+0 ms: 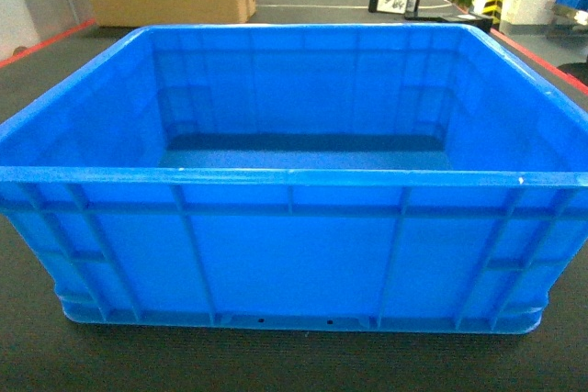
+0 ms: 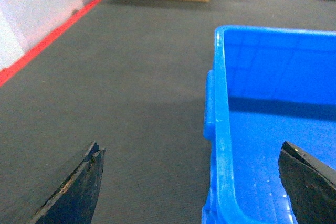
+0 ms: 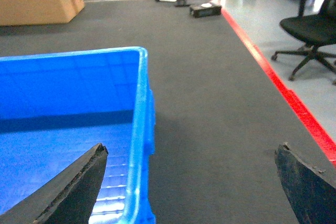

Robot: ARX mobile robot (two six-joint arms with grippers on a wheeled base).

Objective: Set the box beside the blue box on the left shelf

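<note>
One box [image 1: 294,254] is seen, resting on the dark floor [image 2: 131,77] near the robot, centred; no shelf or second blue box is shown. The grasp is judged still pending. The left hand [image 2: 194,182] and right hand [image 3: 191,182] are spread, each still short of a side rim; moving to both rims is called for next.
</note>
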